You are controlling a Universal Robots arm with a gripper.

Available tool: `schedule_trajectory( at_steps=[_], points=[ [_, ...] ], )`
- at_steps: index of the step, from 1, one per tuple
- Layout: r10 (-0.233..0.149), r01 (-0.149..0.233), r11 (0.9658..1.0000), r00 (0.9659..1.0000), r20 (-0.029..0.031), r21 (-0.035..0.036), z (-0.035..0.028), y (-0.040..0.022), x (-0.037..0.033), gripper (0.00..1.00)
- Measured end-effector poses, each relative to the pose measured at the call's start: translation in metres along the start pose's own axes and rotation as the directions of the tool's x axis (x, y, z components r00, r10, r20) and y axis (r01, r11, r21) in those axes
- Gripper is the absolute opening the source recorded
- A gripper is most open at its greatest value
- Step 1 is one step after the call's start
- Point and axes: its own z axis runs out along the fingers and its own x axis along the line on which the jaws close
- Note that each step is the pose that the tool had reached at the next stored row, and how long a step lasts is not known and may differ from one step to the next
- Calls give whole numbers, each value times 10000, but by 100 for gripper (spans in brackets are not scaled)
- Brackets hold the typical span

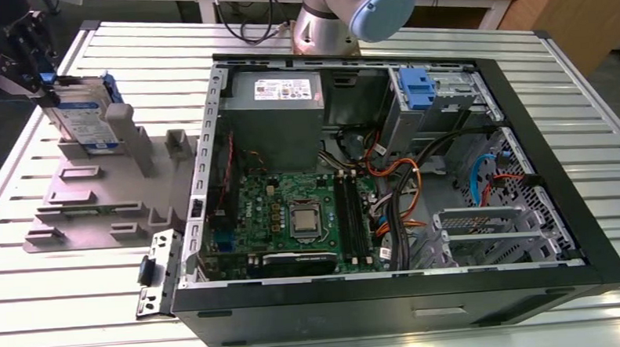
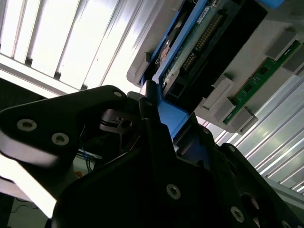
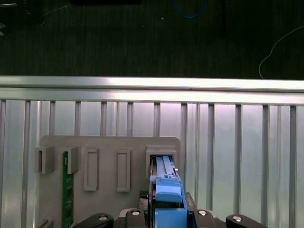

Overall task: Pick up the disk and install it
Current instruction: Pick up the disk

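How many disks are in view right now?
1: the disk stands in the grey holder at the exterior view's left, gripper shut on its top. The case may hide more.

Soft, even light fills the exterior view; in the second wrist view the ribbed desk (image 2: 71, 42) glares white and the hand (image 2: 173, 121) is backlit, nearly black.

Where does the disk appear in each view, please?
Exterior view: disk upright in the grey holder, at the exterior view's left.
Second wrist view: disk, circuit board showing, in the holder.
First wrist view: disk edge-on in the holder's slot.
Shared landmark: the holder.
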Motion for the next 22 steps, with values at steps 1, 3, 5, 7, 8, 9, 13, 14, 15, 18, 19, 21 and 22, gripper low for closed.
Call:
schedule_trajectory(
  at_steps=[1, 3, 5, 7, 8, 9, 13, 14, 15, 18, 19, 21, 22],
  points=[
    [0, 0, 10000, 10000, 0, 0, 0, 0, 0, 36],
    [0, 0, 10000, 10000, 0, 0, -1, 0, 0, 36],
    [0, 0, 10000, 10000, -1, -2, -8, 0, 0, 36],
    [0, 0, 10000, 10000, 0, -1, -16, 0, 0, 36],
    [0, 0, 10000, 10000, 0, 0, -20, 0, 0, 36],
    [0, 0, 10000, 10000, 0, 0, -25, 0, 0, 36],
    [1, -1, 10000, 10000, 0, 0, -53, 0, 1, 36],
    [0, 0, 10000, 10000, 0, 1, -60, 0, 1, 36],
    [1, -1, 10000, 10000, 0, 0, -68, 0, 1, 36],
    [0, 0, 10000, 10000, 0, 1, -88, 0, 2, 36],
    [0, 0, 10000, 10000, 0, 1, -94, -1, 2, 36],
    [1, -1, 10000, 10000, 0, 0, -106, -1, 2, 36],
    [1, -1, 10000, 10000, 0, 0, -112, 0, 2, 36]
  ],
)
